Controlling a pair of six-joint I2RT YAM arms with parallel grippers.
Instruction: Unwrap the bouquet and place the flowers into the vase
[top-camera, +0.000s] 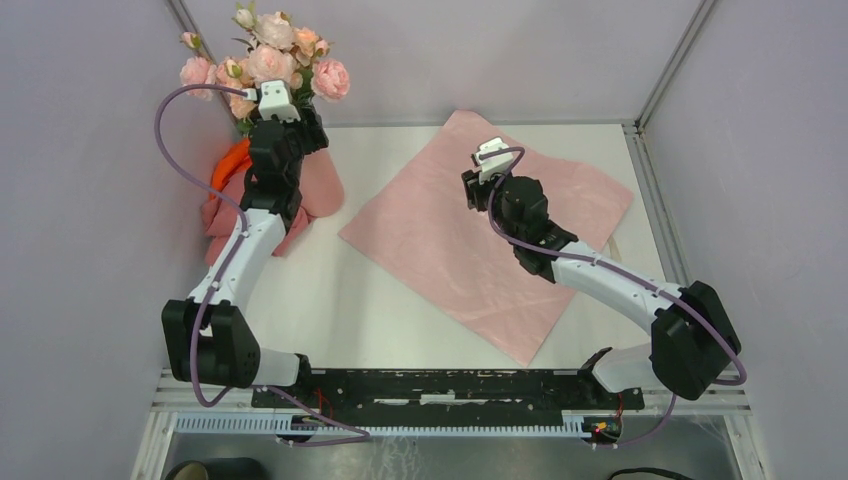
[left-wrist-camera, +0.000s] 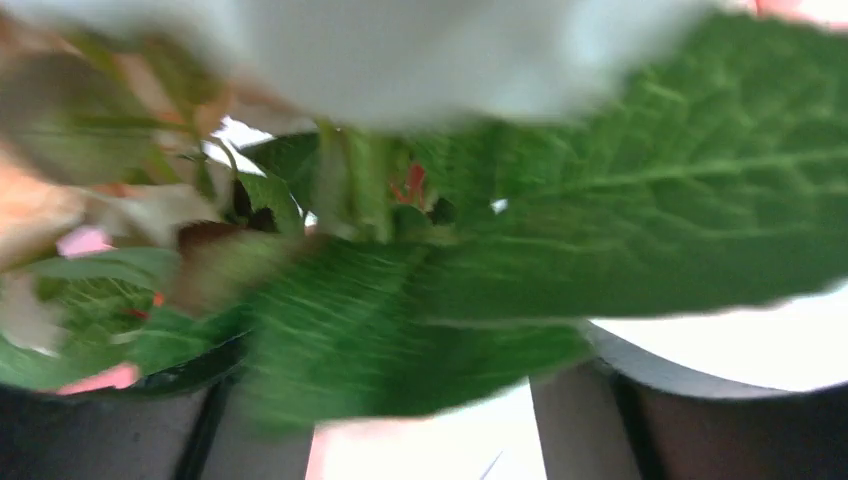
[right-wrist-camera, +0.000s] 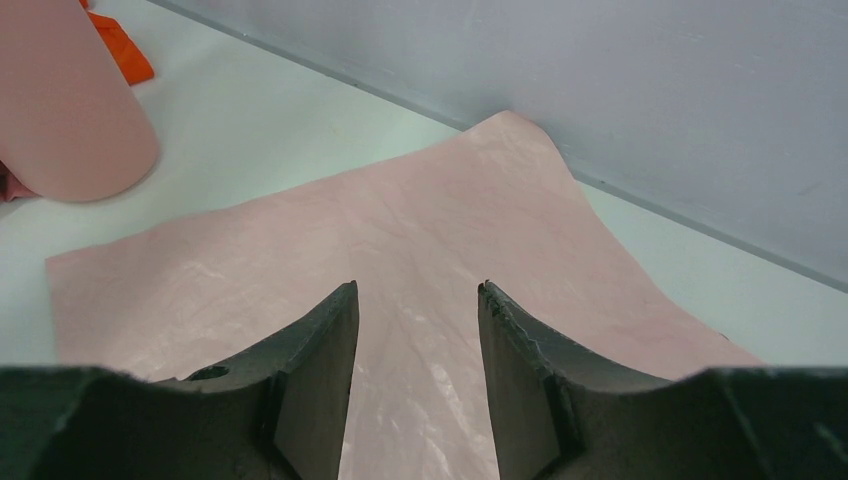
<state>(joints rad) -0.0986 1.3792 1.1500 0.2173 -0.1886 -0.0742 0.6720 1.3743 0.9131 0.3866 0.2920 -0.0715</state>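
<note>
The flowers (top-camera: 268, 62), pale pink roses with dark leaves, stand upright at the back left, above the pale-pink vase (top-camera: 326, 188). My left gripper (top-camera: 285, 135) is at the vase's top among the leaves and hides the rim. In the blurred left wrist view green leaves (left-wrist-camera: 600, 200) fill the frame; my left gripper (left-wrist-camera: 420, 410) has its dark fingers (left-wrist-camera: 575, 425) apart, and no stem shows between them. The bouquet's pink sheet (top-camera: 480, 240) lies flat at mid-table. My right gripper (right-wrist-camera: 417, 300) hovers open well above the sheet (right-wrist-camera: 420, 210), holding nothing. The vase (right-wrist-camera: 70, 120) shows at the right wrist view's left edge.
A salmon-pink cloth (top-camera: 215, 222) and an orange cloth (top-camera: 232, 160) lie bunched left of the vase, against the left wall. The orange cloth (right-wrist-camera: 122, 52) also shows behind the vase. Grey walls close the back and both sides.
</note>
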